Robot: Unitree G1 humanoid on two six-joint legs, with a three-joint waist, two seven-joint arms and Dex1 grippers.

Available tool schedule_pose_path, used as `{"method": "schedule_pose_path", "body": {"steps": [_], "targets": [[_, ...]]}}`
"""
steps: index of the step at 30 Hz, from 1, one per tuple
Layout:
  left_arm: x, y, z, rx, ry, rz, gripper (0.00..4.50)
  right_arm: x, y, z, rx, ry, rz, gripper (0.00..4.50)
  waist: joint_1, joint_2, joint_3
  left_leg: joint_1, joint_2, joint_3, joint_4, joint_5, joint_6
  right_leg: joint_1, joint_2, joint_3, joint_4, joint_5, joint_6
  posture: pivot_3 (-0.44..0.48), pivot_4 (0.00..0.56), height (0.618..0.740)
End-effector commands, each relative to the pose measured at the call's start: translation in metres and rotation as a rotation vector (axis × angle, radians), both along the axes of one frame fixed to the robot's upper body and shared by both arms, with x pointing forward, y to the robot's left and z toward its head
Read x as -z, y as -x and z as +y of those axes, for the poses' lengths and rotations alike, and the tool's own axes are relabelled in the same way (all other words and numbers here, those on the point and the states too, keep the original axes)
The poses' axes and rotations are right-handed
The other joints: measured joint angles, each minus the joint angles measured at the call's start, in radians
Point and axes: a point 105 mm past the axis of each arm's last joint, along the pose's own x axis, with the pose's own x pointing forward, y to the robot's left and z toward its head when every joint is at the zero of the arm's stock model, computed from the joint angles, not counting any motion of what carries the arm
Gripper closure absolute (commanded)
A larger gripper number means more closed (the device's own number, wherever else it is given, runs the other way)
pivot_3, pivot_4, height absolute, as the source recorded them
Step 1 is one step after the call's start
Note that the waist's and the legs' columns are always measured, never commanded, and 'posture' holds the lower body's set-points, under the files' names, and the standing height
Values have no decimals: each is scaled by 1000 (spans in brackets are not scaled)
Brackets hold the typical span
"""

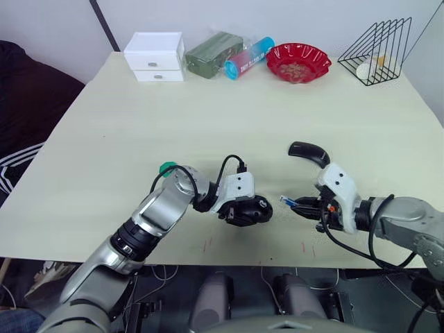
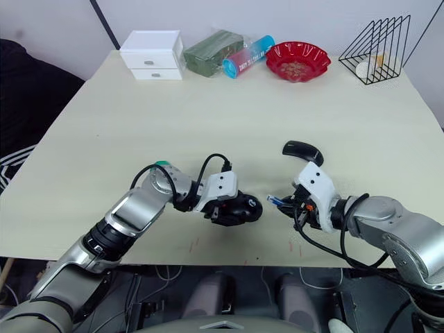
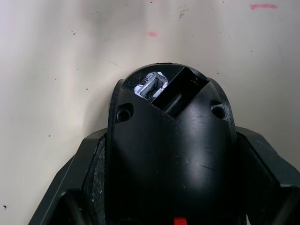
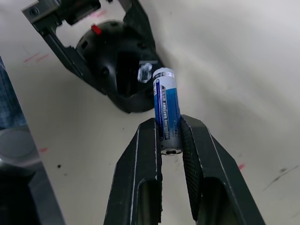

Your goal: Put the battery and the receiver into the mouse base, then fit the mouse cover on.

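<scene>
While the left gripper [image 1: 244, 210] is closed on the mouse base [image 3: 171, 145] near the front edge of the table [image 1: 208, 111], the right gripper [image 4: 169, 136] holds the battery [image 4: 166, 105] between its fingers, at 3 o'clock from the base and just beside its open slot. At 1 o'clock from the base, well apart, the mouse cover [image 1: 309, 151] lies on the table.

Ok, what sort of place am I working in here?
Likely a lab or office test bench: a pale table against a plain wall, with a white drawer box, a wire rack and a red bowl lined along its back edge like props.
</scene>
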Motion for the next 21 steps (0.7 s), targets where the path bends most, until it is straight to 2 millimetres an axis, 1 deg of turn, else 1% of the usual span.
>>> {"method": "schedule_pose_path", "body": {"steps": [1,7,14,21], "targets": [[17,4,8,-23,-60,59,1539,-4,4,10,-23,22,21,4401,0,0,0,0,0,0,0,0,0,0,0,0,0,0,0,0,150,740],[17,4,8,-31,-60,65,1539,-1,4,25,-29,33,78,4401,-1,0,0,0,0,-1,0,0,0,0,0,-1,0,0,0,0,150,740],[18,4,8,-31,-63,72,1539,8,-2,29,0,62,108,4401,-1,0,0,0,0,-1,0,0,0,0,0,-1,0,0,0,0,150,740],[17,1,6,-34,-62,71,1539,15,2,37,-35,75,144,4401,-2,0,0,-1,0,-1,0,0,0,0,0,-1,0,0,0,0,150,740]]}}
